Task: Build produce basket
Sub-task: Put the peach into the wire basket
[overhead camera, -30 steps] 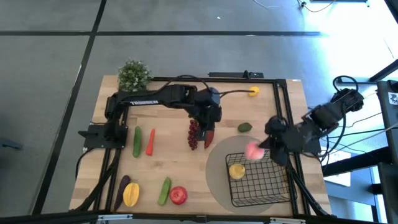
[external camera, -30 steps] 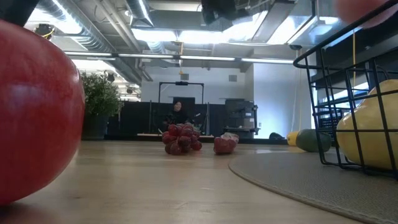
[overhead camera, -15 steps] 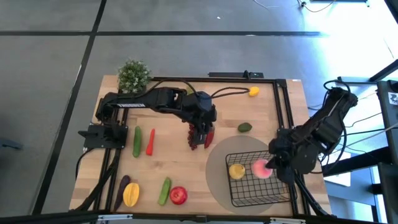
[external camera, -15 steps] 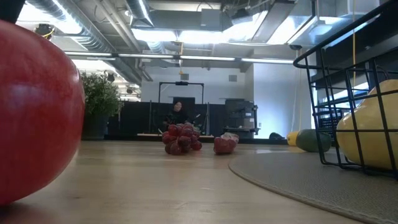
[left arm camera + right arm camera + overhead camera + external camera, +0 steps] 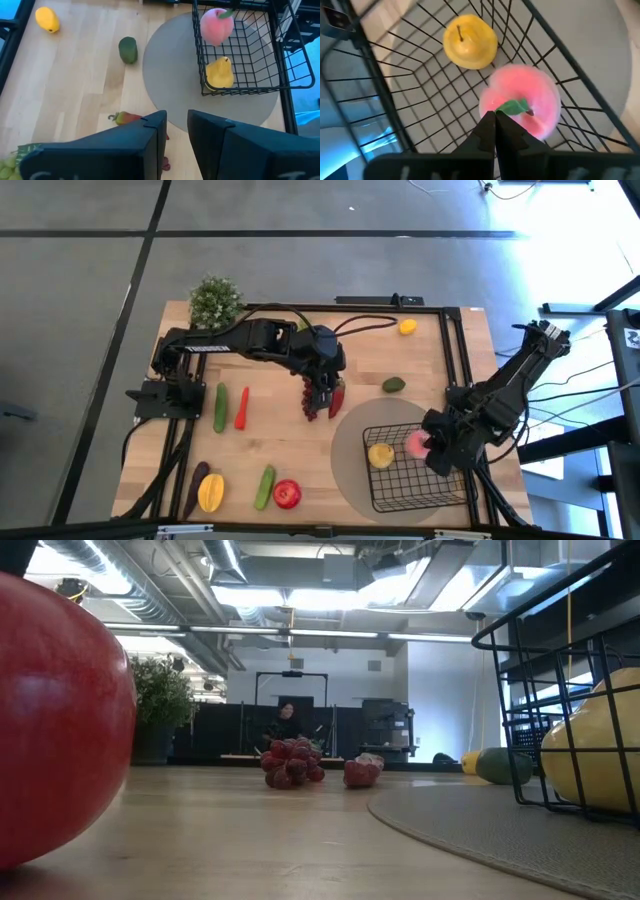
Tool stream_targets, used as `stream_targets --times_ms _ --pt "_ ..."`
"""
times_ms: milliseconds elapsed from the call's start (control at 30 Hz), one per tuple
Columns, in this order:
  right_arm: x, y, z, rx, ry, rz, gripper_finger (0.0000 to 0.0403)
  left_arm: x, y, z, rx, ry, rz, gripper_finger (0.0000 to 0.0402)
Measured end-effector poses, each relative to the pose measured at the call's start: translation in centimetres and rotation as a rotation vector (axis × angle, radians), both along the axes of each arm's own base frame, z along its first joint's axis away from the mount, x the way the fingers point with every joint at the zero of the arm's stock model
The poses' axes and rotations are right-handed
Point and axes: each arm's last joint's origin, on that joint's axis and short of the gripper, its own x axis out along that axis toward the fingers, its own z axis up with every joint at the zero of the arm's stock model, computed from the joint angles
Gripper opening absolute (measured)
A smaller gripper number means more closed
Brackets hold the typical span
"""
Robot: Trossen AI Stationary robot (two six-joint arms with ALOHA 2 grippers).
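**Two fruits in the basket, most of the produce waiting on the surface**

I am holding the right pincer [image 5: 495,131] pinched tight on the green leaf of the pink peach [image 5: 520,107], and I am lowering it into the basket [image 5: 415,475], beside the yellow pear [image 5: 380,455] that is already lying on the mesh floor. Whether the peach is already resting on the mesh or still hanging above it, I cannot tell.

I am working the left pincer [image 5: 320,392] well above the dark red grapes [image 5: 311,405] near the middle of the surface [image 5: 290,445], with a small red piece [image 5: 335,398] just beside them. From the wrist camera its fingers [image 5: 150,145] are standing narrowly apart, with nothing that I can make out between them; a grip on the grapes I cannot confirm.

I am judging the job as early. The basket is sitting on a round grey mat [image 5: 350,455] toward the right, holding the pear and taking the peach. Waiting outside it are the avocado [image 5: 394,385], the yellow fruit [image 5: 407,327] at the far edge, a cucumber [image 5: 220,407], the carrot [image 5: 241,407], the eggplant [image 5: 197,478], the mango [image 5: 210,494], a second cucumber [image 5: 265,486] and the red apple [image 5: 287,494]. The potted plant [image 5: 214,300] is standing at the far left corner.
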Motion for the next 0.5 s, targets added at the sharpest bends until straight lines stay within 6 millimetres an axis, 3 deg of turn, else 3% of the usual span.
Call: stream_targets --times_ms 267,500 --pt "0.8 -0.3 -3.8 0.021 -0.033 -0.016 0.0000 0.0 0.0 0.0 0.000 0.000 0.000 0.0067" --pt "1.6 -0.8 -4.2 -0.002 -0.097 -0.014 0.0000 0.0 0.0 0.0 0.000 0.000 0.000 0.0067"
